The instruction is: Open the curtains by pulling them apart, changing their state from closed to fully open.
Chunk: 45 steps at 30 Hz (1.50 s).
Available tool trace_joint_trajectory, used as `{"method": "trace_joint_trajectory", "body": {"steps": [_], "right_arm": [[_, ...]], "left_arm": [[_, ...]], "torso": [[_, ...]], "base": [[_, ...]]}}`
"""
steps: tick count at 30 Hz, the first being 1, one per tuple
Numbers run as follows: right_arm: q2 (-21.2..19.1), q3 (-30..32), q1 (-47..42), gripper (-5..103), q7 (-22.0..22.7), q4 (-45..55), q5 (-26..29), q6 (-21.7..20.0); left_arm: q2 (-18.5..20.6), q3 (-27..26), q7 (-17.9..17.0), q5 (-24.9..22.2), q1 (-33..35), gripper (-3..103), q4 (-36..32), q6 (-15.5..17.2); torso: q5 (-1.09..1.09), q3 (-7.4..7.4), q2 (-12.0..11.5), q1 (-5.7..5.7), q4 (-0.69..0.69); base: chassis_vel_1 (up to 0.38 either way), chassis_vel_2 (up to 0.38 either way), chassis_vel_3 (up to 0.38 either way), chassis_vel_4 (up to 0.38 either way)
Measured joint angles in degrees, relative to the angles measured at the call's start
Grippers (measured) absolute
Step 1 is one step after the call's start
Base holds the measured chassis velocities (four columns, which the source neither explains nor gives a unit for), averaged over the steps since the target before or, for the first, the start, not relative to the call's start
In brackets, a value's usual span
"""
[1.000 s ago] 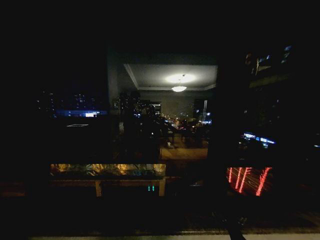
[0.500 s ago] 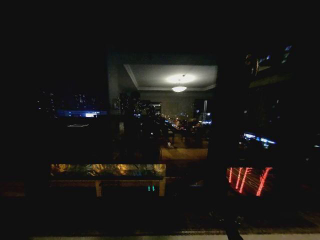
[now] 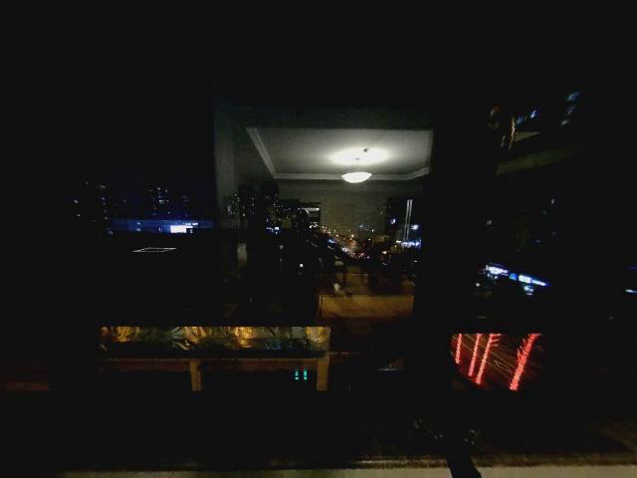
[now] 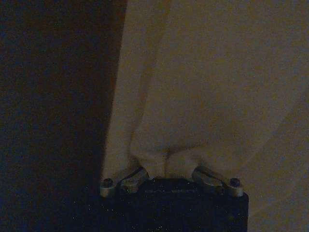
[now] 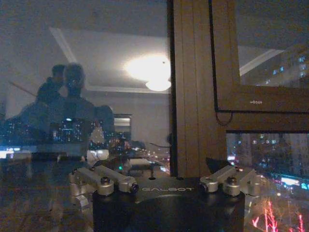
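Facing bare night glass in the head view, a brown window frame is seen just ahead of the right end effector, whose fingers are spread wide with nothing held. A bunched fold of the off-white curtain is gathered between the left end effector fingers, a dark gap beside its edge.

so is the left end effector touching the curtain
Touching. In the left wrist view the curtain is bunched between the fingers of the left end effector, its folds pinched right at the base.
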Motion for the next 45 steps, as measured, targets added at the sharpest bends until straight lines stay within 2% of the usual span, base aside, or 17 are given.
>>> {"method": "trace_joint_trajectory", "body": {"steps": [1, 3, 4, 5, 7, 9, 11, 13, 20, 22, 26, 28, 29, 33, 37, 42, 45], "right_arm": [[0.00, 0.00, 0.00, 100, 0.00, 0.00, 0.00, 0.00], [0.00, -0.23, 0.10, 100, -0.16, -0.03, -0.01, 0.02], [0.00, -0.23, 0.10, 100, -0.16, -0.03, -0.01, 0.02], [0.00, -0.30, 0.19, 100, -0.25, -0.04, -0.06, 0.02], [-0.01, -0.36, 0.25, 100, -0.40, -0.04, -0.16, 0.02], [0.00, -0.39, 0.26, 100, -0.50, -0.04, -0.24, 0.03], [0.00, -0.45, 0.21, 100, -0.76, 0.02, -0.50, 0.02], [0.00, -0.46, 0.15, 100, -0.80, 0.05, -0.67, 0.02], [0.00, -0.51, 0.04, 100, -0.90, 0.41, -2.76, 0.02], [0.00, -0.61, 0.09, 100, -0.94, 0.47, -3.02, 0.01], [0.00, -1.05, 0.41, 100, -1.06, 1.15, -4.67, -0.26], [0.00, -1.11, 0.46, 100, -1.09, 1.34, -5.12, -0.33], [0.00, -1.20, 0.47, 100, -1.12, 1.68, -5.91, -0.45], [0.00, -1.30, 0.22, 100, -1.13, 2.29, -7.06, -0.60], [0.00, -1.28, -0.61, 100, -1.13, 3.69, -8.65, -0.87], [0.00, -1.26, -0.74, 100, -1.11, 4.40, -9.07, -1.47], [0.00, -1.45, -0.72, 100, -1.05, 5.46, -9.51, -2.21]], "left_arm": [[0.00, 0.00, 0.00, 0.00, 0.00, 2, 0.00, 0.00], [-0.69, -0.14, 7.69, -1.75, 7.52, 2, -9.58, 1.89], [-0.69, -0.14, 7.69, -1.75, 7.52, 2, -9.58, 1.89], [-1.18, -0.15, 12.43, -2.02, 12.79, 7, -15.55, 2.77], [-2.04, -0.22, 17.14, -2.11, 17.97, 18, -22.22, 4.27], [-2.74, -0.26, 18.74, -2.18, 20.69, 18, -26.35, 5.23], [-4.66, -0.26, 19.73, -2.56, 24.87, 34, -34.35, 7.16], [-5.36, -0.26, 19.76, -2.79, 26.19, 34, -37.05, 7.99], [-9.83, -0.19, 19.74, -6.20, 38.26, 67, -57.79, 15.56], [-10.30, -0.04, 20.23, -6.24, 39.24, 67, -59.21, 15.97], [-11.97, 0.42, 25.26, -6.43, 42.67, 88, -63.89, 17.24], [-12.10, 0.48, 26.55, -6.34, 43.00, 88, -64.30, 17.42], [-12.22, 0.58, 28.02, -6.26, 43.31, 97, -64.68, 17.79], [-12.49, 0.61, 31.38, -5.75, 43.86, 100, -64.81, 18.06], [-13.21, 0.12, 38.68, -3.28, 46.39, 100, -64.97, 17.05], [-14.21, -0.04, 41.28, -1.61, 48.57, 100, -66.19, 16.32], [-17.76, 0.02, 42.74, 0.76, 51.58, 100, -67.99, 14.89]], "torso": [[0.00, 0.00, 0.00, 0.00, 0.00], [0.02, 0.00, 0.00, 0.00, -0.03], [0.02, 0.00, 0.00, 0.00, -0.03], [0.02, 0.00, 0.00, 0.00, -0.02], [0.01, 0.00, 0.00, 0.00, 0.00], [0.02, 0.00, 0.00, 0.00, -0.01], [0.03, 0.00, 0.00, 0.00, -0.04], [0.04, 0.00, 0.00, -0.01, -0.04], [0.05, 0.00, 0.00, -0.01, 0.00], [0.05, -0.01, 0.00, -0.01, 0.00], [0.05, 0.00, 0.00, -0.01, -0.02], [0.04, 0.00, 0.00, -0.01, -0.02], [0.04, 0.00, 0.00, -0.01, -0.02], [0.04, 0.00, 0.00, -0.01, -0.02], [0.02, 0.00, 0.00, 0.00, -0.03], [0.02, 0.00, 0.00, -0.01, -0.02], [0.03, 0.00, 0.00, -0.01, -0.02]], "base": [[0.000, 0.000, 0.000, 0.000], [0.000, 0.000, 0.000, 0.000], [0.000, 0.000, 0.000, 0.000], [0.000, 0.000, 0.000, 0.000], [0.000, 0.000, 0.000, 0.000], [0.000, 0.000, 0.000, 0.000], [0.000, 0.000, 0.000, 0.000], [0.000, 0.000, 0.000, 0.000], [0.000, 0.000, 0.000, 0.000], [0.000, 0.000, 0.000, 0.000], [0.000, 0.000, 0.000, 0.000], [0.000, 0.000, 0.000, 0.000], [0.000, 0.000, 0.000, 0.000], [0.000, 0.000, 0.000, 0.000], [0.000, 0.000, 0.000, 0.000], [0.000, 0.000, 0.000, 0.000], [0.000, 0.000, 0.000, 0.000]]}}
